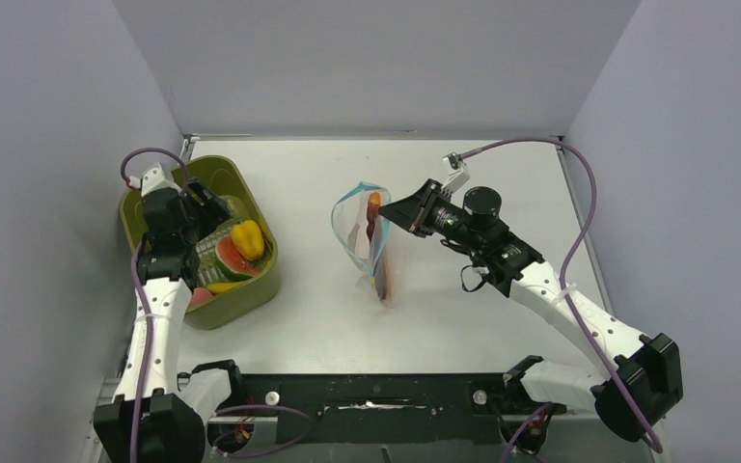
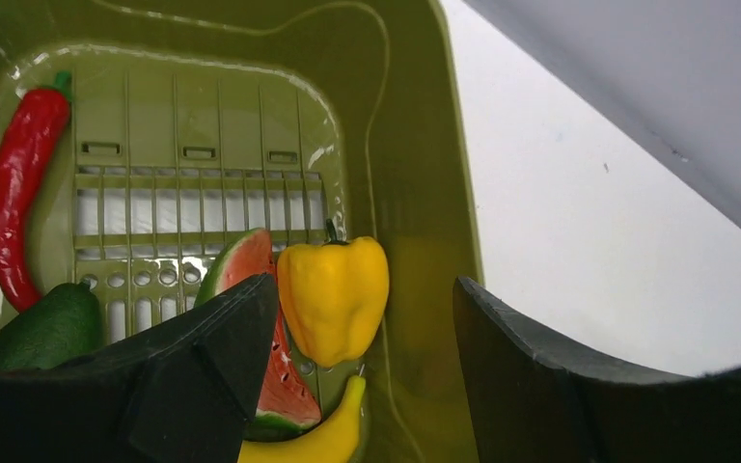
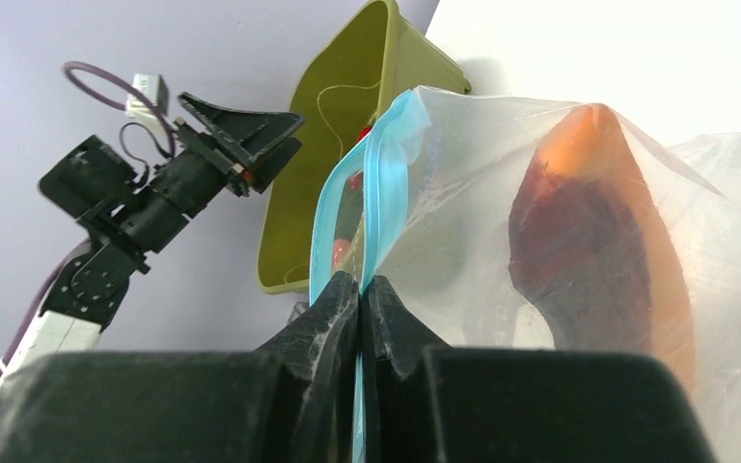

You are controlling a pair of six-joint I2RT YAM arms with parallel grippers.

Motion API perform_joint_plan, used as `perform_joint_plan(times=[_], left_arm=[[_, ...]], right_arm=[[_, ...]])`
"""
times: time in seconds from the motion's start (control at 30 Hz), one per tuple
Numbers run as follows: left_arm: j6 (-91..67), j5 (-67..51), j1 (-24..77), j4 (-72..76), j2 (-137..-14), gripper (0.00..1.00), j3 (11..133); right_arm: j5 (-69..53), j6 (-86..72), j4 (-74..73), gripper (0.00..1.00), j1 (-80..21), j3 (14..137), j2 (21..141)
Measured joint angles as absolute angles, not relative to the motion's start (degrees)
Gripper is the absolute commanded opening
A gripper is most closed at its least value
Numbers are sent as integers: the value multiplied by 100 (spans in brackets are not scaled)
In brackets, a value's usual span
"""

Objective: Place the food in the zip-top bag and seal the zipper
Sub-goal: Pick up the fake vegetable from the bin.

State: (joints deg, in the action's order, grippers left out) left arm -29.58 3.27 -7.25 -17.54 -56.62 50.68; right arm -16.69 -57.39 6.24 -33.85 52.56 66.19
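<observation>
The food lies in an olive-green bin [image 1: 251, 297]: a yellow pepper [image 2: 333, 289], a watermelon slice [image 2: 275, 381], a banana [image 2: 323, 439], a red chilli [image 2: 17, 193] and a dark green piece [image 2: 43, 333]. My left gripper [image 2: 365, 289] hangs open over the bin, above the pepper, holding nothing. The clear zip-top bag [image 1: 378, 260] stands mid-table with its mouth gaping and an orange-and-dark piece of food [image 3: 598, 241] inside. My right gripper [image 3: 360, 285] is shut on the bag's light-blue zipper [image 3: 376, 183] at the mouth edge, holding it up.
Grey walls close in the table [image 1: 482, 174] on the left, back and right. The bin sits against the left wall. Purple cables loop off both arms. The arm bases and a black rail run along the near edge.
</observation>
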Motion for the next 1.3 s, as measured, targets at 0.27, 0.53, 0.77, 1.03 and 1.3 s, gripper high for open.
perform_joint_plan(times=[0.27, 0.53, 0.77, 1.03, 1.3], left_arm=[[-3068, -344, -1002, -1452, -6455, 66, 4626], [-3159, -882, -1282, -1072, -7059, 59, 4427], [-3258, -1315, -1398, -908, -7723, 54, 4427], [-3260, -1424, -1400, -819, -8093, 47, 4517], [-3221, -1446, -1404, -762, -8261, 14, 4703]], right_arm=[[-1621, -5736, 567, 0, -3385, 5253, 6619], [-1594, -5719, 504, 0, -3385, 5256, 6611], [-1546, -5677, 484, 0, -3385, 5256, 6571], [-1540, -5605, 443, 0, -3385, 5256, 6554], [-1522, -5592, 416, 0, -3385, 5256, 6501]])
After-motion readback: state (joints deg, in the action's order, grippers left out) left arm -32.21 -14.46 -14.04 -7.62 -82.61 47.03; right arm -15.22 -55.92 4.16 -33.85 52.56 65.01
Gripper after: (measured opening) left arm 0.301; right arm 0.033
